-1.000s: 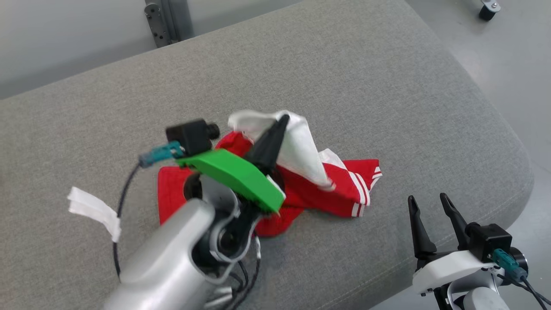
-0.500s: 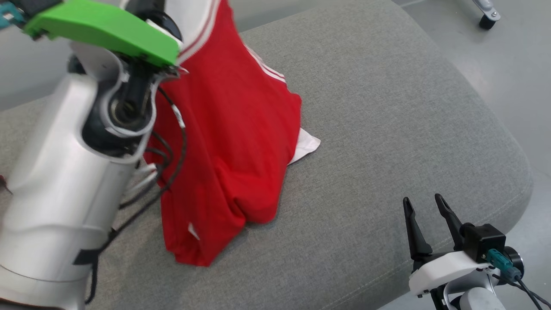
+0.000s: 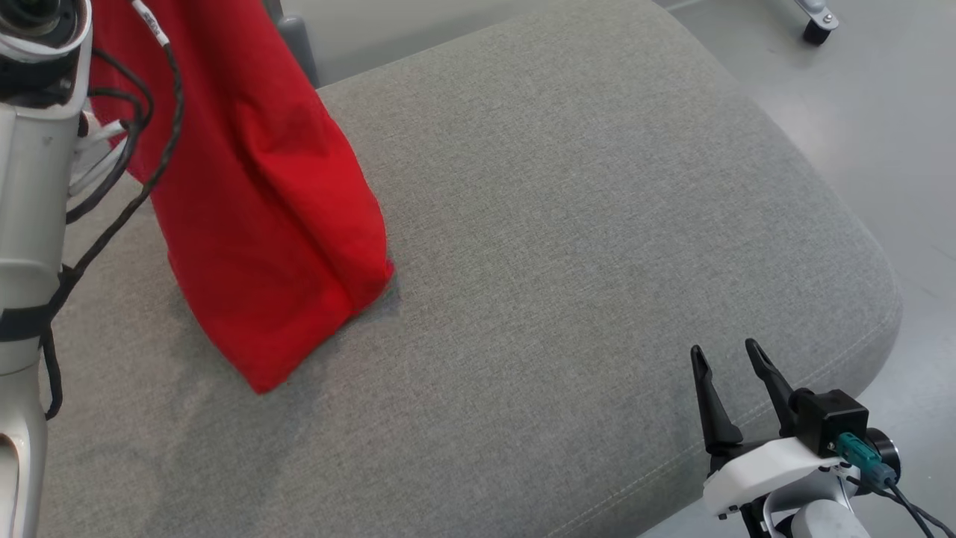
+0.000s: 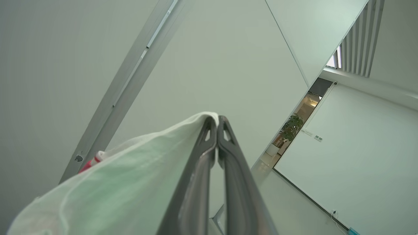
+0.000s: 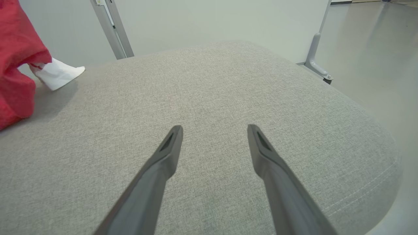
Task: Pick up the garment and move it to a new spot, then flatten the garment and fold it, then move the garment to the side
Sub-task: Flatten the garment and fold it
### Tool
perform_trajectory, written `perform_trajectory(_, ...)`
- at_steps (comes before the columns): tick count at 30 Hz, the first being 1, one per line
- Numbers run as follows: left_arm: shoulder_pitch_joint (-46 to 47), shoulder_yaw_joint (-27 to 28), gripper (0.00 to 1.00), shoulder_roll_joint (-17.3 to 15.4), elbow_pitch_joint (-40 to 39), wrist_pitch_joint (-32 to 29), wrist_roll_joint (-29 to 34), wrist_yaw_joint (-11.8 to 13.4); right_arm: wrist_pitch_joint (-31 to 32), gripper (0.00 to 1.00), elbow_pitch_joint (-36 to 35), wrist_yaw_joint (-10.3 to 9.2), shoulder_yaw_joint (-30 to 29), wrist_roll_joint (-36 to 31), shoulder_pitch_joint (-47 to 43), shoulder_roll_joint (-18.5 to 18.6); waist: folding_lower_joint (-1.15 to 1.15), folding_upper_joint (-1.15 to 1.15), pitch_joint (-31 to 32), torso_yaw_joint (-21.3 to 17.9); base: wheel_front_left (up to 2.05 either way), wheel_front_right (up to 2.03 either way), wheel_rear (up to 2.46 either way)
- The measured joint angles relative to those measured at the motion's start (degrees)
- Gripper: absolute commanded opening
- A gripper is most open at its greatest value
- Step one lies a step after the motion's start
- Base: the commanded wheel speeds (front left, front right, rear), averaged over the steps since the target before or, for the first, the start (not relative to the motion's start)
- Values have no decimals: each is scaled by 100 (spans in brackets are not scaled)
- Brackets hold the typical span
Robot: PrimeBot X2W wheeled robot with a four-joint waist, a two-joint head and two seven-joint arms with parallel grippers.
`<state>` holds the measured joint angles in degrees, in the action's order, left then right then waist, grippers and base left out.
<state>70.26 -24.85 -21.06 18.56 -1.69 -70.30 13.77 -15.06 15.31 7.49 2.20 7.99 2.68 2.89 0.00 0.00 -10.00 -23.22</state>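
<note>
A: How is the left gripper [image 4: 217, 122]?
B: Its fingers are pressed together at the tips and pinch a white edge of the garment [image 3: 254, 224]. The cloth drapes down along the left finger.

A: And the right gripper [image 3: 723, 347]?
B: Spread wide and holding nothing. It hovers over the near right edge of the cushion [image 3: 560, 187], well apart from the garment.

A: Where is the garment, and how does it run?
B: It hangs at the left beside the left arm [image 3: 30, 187]. Its long axis is nearly upright and slants a little, top at the upper left. The red lower end reaches the cushion, and in the right wrist view a white part lies on the cushion beside it.

A: Any writing?
B: A small white tag [image 3: 149, 16] sits on the arm's cable [image 3: 160, 97], too small to read.
</note>
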Motion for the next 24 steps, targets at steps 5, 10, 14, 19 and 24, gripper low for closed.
perform_trajectory(5, 81, -234, 0, 423, 227, 34, 3, -125, 0, 100, -2, 0, 12, 52, 43, 0, 0, 0, -57, -38, 0, 0, 0)
perform_trajectory(10, -468, -689, 0, 1198, 624, 154, -63, -282, 0, 100, 10, 0, 91, 156, 131, 1, 0, 0, -195, -74, 0, 0, 0)
perform_trajectory(14, -894, -1334, 0, 1706, 1026, 168, -60, -517, 0, 100, 16, 0, 231, 248, 258, 1, 0, 0, -362, -143, 0, 0, 0)
perform_trajectory(19, -1251, -2334, 0, 1796, 1116, 232, -283, -650, 0, 100, 32, 0, 315, 410, 419, 3, 0, 0, -611, -295, 0, 0, 0)
perform_trajectory(24, -1448, -3576, 0, 1844, 680, 525, -950, -420, 0, 100, 76, 0, 396, 591, 456, 7, 0, 0, -838, -491, 0, 0, 0)
